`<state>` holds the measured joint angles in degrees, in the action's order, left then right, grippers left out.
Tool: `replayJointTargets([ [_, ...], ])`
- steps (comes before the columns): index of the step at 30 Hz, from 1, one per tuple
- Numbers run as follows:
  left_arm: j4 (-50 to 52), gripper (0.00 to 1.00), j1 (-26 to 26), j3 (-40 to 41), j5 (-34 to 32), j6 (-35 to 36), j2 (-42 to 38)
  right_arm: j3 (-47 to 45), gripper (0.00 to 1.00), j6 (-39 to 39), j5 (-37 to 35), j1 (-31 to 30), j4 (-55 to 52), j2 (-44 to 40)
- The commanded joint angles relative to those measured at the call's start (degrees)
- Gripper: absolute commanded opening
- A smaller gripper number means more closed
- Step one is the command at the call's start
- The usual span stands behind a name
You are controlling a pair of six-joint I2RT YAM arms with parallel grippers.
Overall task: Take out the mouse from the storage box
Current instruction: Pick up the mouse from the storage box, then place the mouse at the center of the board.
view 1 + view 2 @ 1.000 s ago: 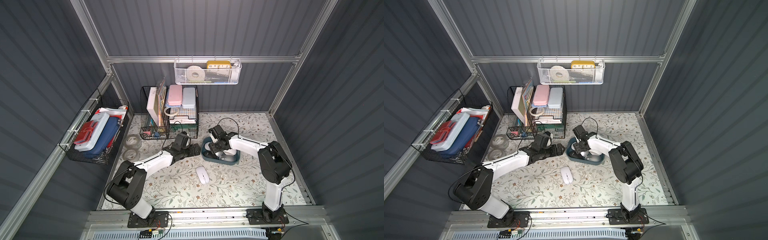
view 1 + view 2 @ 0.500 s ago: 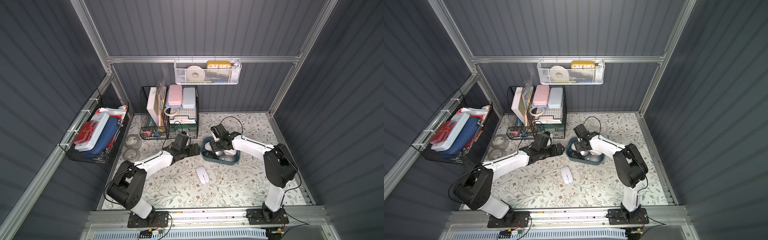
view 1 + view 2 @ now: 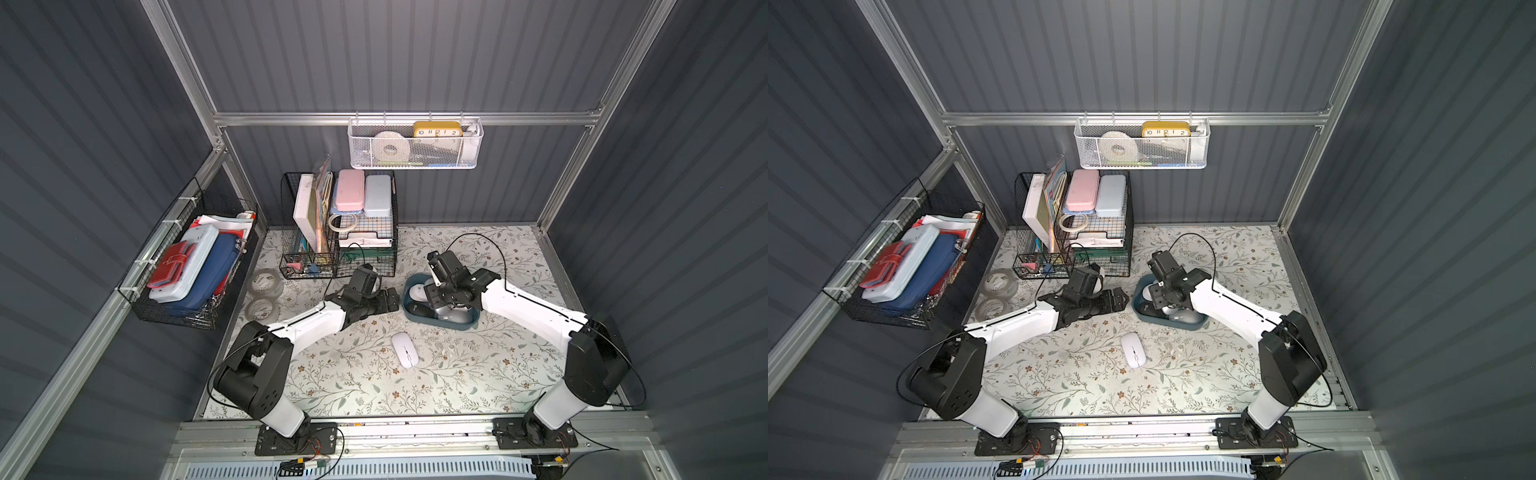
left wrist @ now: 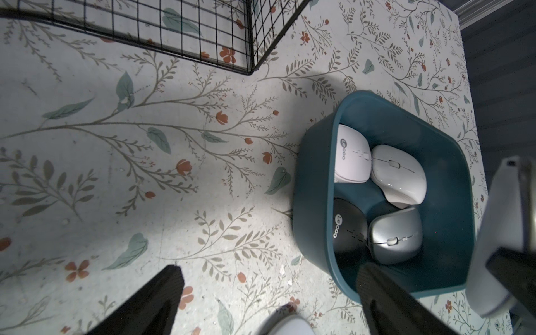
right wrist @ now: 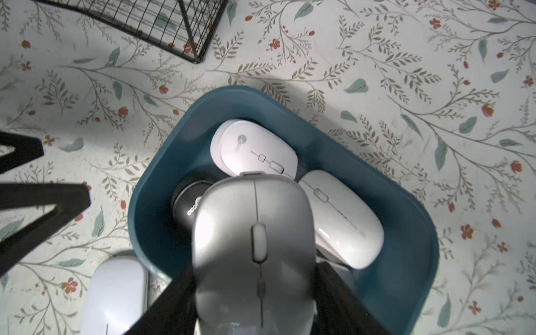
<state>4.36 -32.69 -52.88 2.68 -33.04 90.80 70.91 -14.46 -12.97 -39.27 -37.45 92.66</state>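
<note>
Grey plastic mouse lies lengthwise in the right gripper, clamped across its width, over the dark teal plastic storage box; the left gripper stands open and empty just beside it.

A white mesh basket hangs on the far wall, holding a yellow clock and a white tape roll. A black wire rack at far left carries a pink case and a blue case. Two clear tape rolls lie at the left on the floral mat.

White links, black joints, thin black cables
</note>
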Motion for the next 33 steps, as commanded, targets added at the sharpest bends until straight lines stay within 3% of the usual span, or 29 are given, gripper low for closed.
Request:
replayJointTargets([
  [1,1.26,0.99,-0.01,-0.22,-0.7,0.84,-1.54,-2.57,0.6,-4.08,-2.91,-3.76,-3.24,-2.04],
  [9,2.05,0.99,-0.01,0.38,-2.28,1.02,-3.25,-7.52,0.6,-12.8,-3.21,-13.46,-5.13,-3.53],
  [16,2.49,0.99,0.04,0.85,-3.72,0.87,-4.31,-9.81,0.6,-16.1,-4.25,-19.25,-3.3,1.28],
  [27,2.71,0.99,-0.01,1.47,-4.17,0.93,-4.51,-13.3,0.61,-17.71,-6.87,-19.97,-1.63,4.14],
  [33,2.82,0.99,0.01,0.94,-3.14,1.01,-4.04,-13.28,0.69,-17.6,-6.39,-19.97,-0.14,6.5],
])
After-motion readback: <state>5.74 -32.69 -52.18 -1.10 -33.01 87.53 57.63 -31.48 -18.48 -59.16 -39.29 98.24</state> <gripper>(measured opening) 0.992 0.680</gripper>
